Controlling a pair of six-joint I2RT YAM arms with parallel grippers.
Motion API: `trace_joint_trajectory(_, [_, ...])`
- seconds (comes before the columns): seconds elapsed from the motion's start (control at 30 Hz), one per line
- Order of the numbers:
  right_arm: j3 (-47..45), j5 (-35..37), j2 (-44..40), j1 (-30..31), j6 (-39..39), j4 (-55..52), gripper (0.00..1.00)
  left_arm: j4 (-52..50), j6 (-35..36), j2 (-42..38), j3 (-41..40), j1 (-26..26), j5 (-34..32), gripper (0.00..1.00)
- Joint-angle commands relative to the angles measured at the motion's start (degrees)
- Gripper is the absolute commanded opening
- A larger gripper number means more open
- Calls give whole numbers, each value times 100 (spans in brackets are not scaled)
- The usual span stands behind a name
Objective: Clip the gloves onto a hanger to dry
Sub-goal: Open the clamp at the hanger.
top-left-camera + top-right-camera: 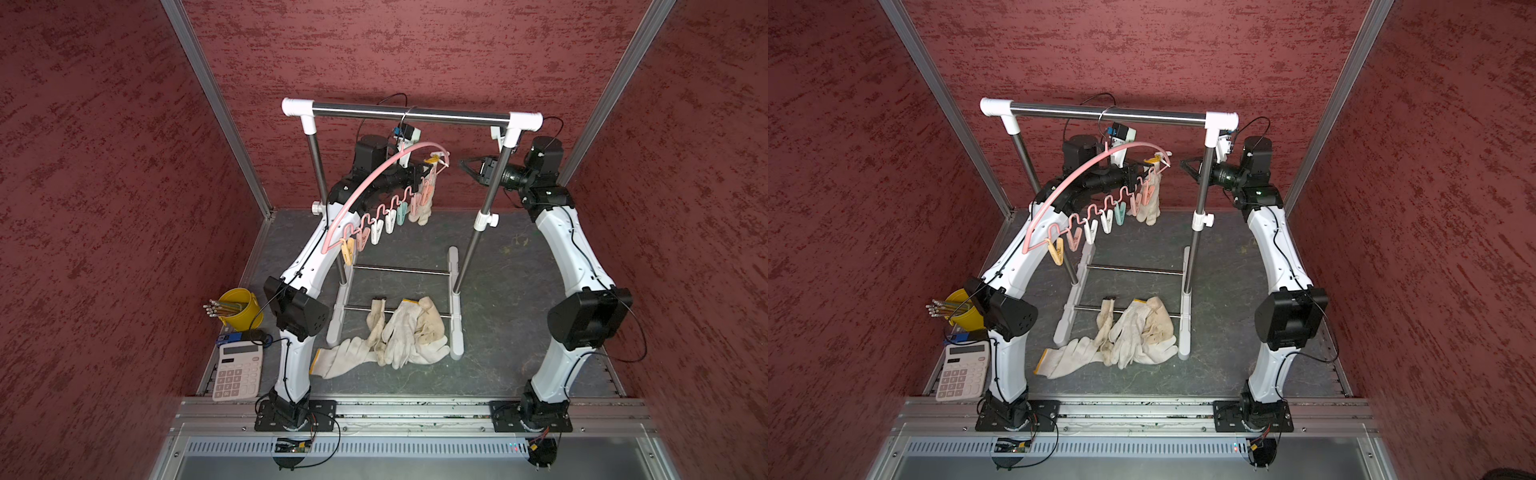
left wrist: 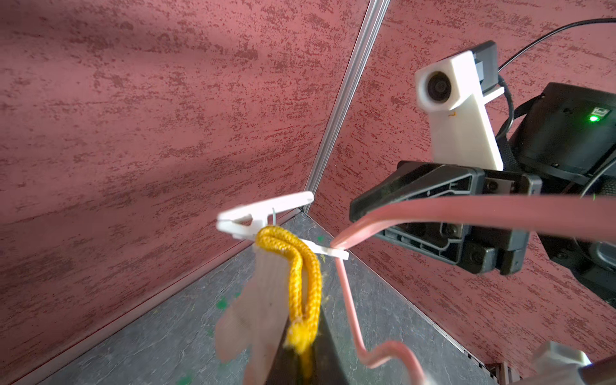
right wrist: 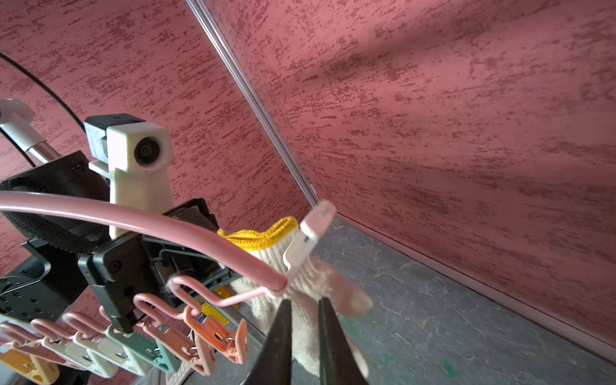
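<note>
The pink hanger (image 1: 386, 164) (image 1: 1092, 162) hangs by its hook from the steel rack, with a row of pastel clips below it. At its right end a white clip (image 2: 266, 216) (image 3: 308, 240) hangs beside the yellow cuff of one off-white glove (image 1: 422, 210) (image 1: 1152, 208), which dangles below. My left gripper (image 1: 427, 173) (image 2: 305, 353) is shut on that cuff (image 2: 300, 276) just under the clip. My right gripper (image 1: 462, 163) (image 3: 303, 305) is slightly open and empty, a short way right of the clip and pointing at the glove (image 3: 310, 276). More gloves (image 1: 399, 332) (image 1: 1133, 332) lie piled on the floor.
The steel rack (image 1: 411, 111) has two uprights and a white base with low crossbars, and it straddles the glove pile. A yellow cup of pencils (image 1: 241, 307) and a calculator (image 1: 237, 370) stand at the left front. Red walls close in on three sides.
</note>
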Motion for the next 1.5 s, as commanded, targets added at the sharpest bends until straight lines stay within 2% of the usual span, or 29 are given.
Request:
trace_joint_trajectory(0.0, [117, 159, -46, -15, -89, 41, 20, -829, 213, 331, -517, 60, -215, 0])
trace_joint_trajectory(0.2, [98, 335, -42, -16, -251, -90, 48, -632, -16, 270, -488, 54, -164, 0])
trace_joint_trajectory(0.33, [39, 278, -29, -15, -420, -173, 60, -574, -202, 263, -416, 57, -435, 0])
trace_joint_trajectory(0.47, [-111, 142, -56, -6, -561, -118, 68, -481, -338, 309, -313, 44, -507, 0])
trace_joint_trajectory(0.9, [-201, -488, 283, 97, -806, 101, 72, -496, -553, 544, 111, -18, -444, 0])
trace_joint_trajectory(1.47, [235, -431, 709, 345, -832, 74, 72, -580, -616, 687, 345, -113, -451, 0])
